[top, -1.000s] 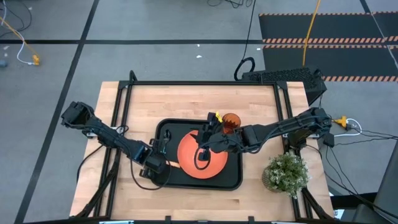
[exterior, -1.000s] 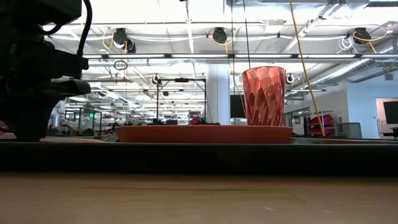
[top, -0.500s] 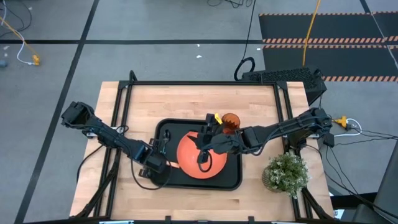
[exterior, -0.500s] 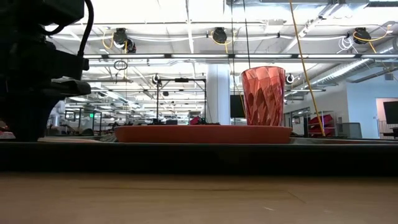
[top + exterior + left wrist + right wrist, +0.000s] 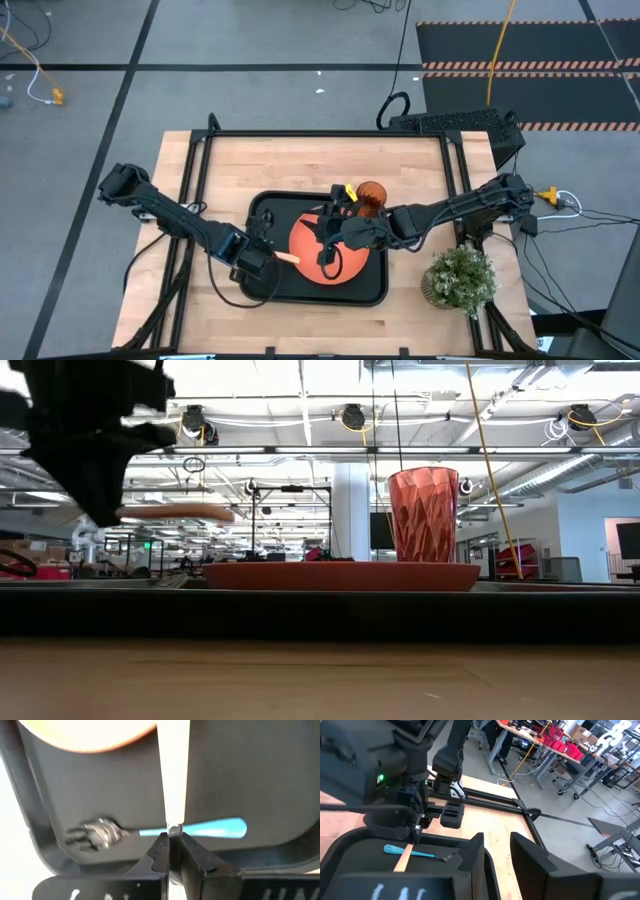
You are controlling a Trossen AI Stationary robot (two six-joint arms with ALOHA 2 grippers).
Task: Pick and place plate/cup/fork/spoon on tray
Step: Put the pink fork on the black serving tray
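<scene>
A: Wooden table on a grey floor, open workshop behind it. Black tray sits mid-table, potted plant near its right end.

B: Tableware?

A: Orange plate lies flat in the tray. Cup stands upright at the tray's far right corner, just beside the plate; low view shows it behind the plate rim. Spoon lies flat on the tray floor near the tray's left rim, blue handle and silver head both down.

B: Fork?

A: In the left gripper. Fingers pressed together on the metal neck, so it's pinching the fork. Handle runs out toward the plate. Low view shows the fork roughly level and lifted above the tray, not touching it.

B: Right side?

A: Right gripper hangs over the plate, arm reaching in from the right. Fingers stand apart with a gap between them, nothing in it.
</scene>
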